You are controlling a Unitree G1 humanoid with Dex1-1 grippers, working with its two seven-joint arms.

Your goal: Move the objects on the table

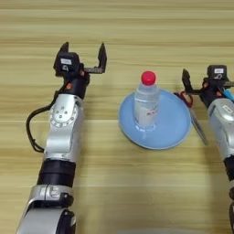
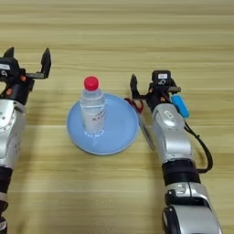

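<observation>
A clear water bottle [image 1: 146,107] with a red cap stands upright on a round blue plate [image 1: 171,130] in the middle of the wooden table [image 1: 137,23]. My left gripper [image 1: 83,50] hovers to the left of the bottle, clear of it, its two black fingers spread open and holding nothing. My right gripper [image 2: 153,89] sits at the plate's right rim, open and empty. A small light-blue block [image 2: 179,106] lies just right of the right wrist.
Scissors with red handles [image 2: 135,105] lie at the plate's right edge beside the right gripper, blades pointing toward me. A black cable loops off each forearm.
</observation>
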